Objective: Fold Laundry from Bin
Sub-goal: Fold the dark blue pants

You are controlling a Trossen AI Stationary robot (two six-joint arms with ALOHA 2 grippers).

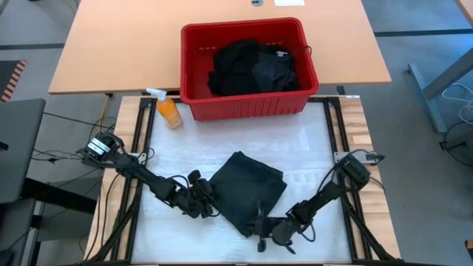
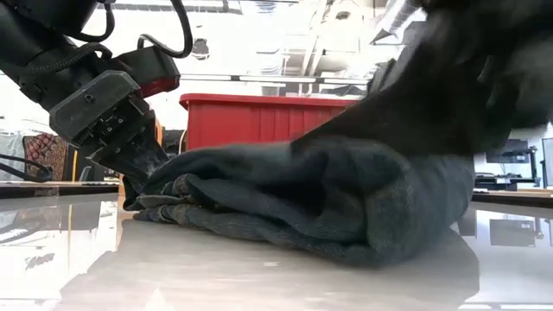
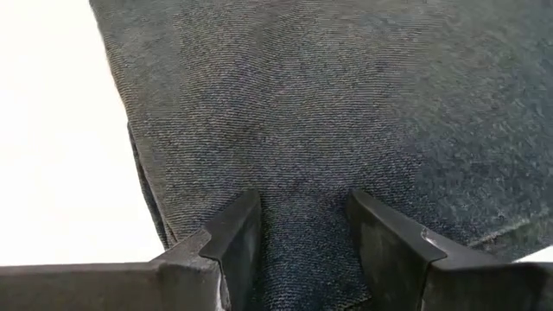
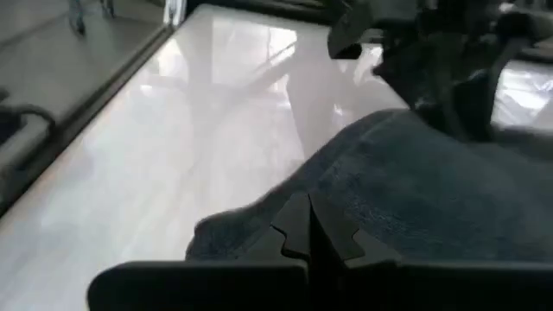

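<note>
Two claws work one dark grey-blue denim cloth garment (image 1: 247, 191), which lies partly folded on the pale glossy bench (image 1: 310, 148), near its front edge and well apart from the red ribbed plastic bin (image 1: 247, 68). More black laundry (image 1: 251, 68) sits heaped inside that bin.

Our left claw (image 1: 209, 209) is at the garment's left edge with its fingers (image 3: 233, 242) parted and cloth lying between them, not yet pinched. Our right claw (image 1: 264, 235) is at the front corner, clenched with the tips (image 4: 309, 226) meeting over the cloth edge; whether a layer is caught between them we cannot tell.

To do this fold well, we judge the left claw should close on all layers of the edge, not only the top one. Both claws should then lift together and level, so the cloth carries over without twisting, and lay the edge down squarely on the far side. A small orange plastic spray bottle (image 1: 168, 111) stands beside the bin, clear of the work.
</note>
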